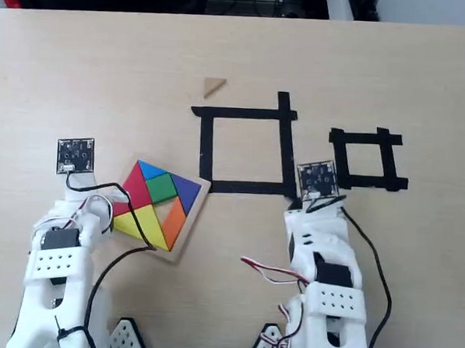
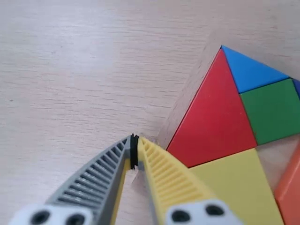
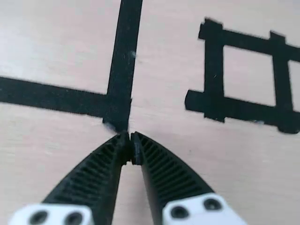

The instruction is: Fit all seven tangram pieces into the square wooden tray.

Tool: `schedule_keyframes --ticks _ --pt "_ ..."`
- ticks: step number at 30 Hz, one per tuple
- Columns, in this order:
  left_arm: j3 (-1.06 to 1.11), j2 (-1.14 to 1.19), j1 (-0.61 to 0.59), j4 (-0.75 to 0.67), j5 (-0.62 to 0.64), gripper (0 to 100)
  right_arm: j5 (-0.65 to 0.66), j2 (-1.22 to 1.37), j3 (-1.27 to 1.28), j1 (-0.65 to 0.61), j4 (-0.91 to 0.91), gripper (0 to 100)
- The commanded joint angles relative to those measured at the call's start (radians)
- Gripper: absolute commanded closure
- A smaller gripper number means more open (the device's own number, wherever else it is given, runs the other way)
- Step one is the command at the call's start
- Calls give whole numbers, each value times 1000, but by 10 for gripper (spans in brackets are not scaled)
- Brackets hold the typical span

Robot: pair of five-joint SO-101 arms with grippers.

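Your left gripper (image 2: pixel 134 150) sits clenched on nothing just beside a corner of the tray (image 2: pixel 185 96), probably to steady it, while your right gripper (image 3: pixel 129 145), also clenched empty, rests at the tape square (image 1: pixel 207 145), well apart from the loose triangle (image 1: pixel 214 86) that the gap (image 1: pixel 168 213) seems to need.

tray (image 2: pixel 187 93): cut by edge | small tape square (image 3: pixel 214 70): cut by edge | red piece (image 1: pixel 134 191): partly covered

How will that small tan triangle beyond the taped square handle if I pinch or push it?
The tan triangle looks small, flat and rigid, so probably light, sliding rather than rolling on the smooth table. Lying flat, its low edges may be hard to pinch; it might skid away.
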Motion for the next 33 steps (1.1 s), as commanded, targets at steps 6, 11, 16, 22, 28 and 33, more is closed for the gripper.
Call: schedule_keyframes --ticks 6,11,16,22,28,33 --pt "61 -17 125 -68 -110 970 0 -24 2 -86 -52 986" --pt "71 -17 136 -110 -123 970 0 -22 2 -86 -29 986" --pt "74 -12 139 -110 -118 970 0 -30 2 -89 84 986" --pt "85 -17 125 -55 -118 970 6 -79 5 -92 138 986" --pt "48 -17 48 135 -124 970 6 -150 8 -89 233 986" --pt "41 -17 53 155 -124 970 6 -206 8 -89 322 986"
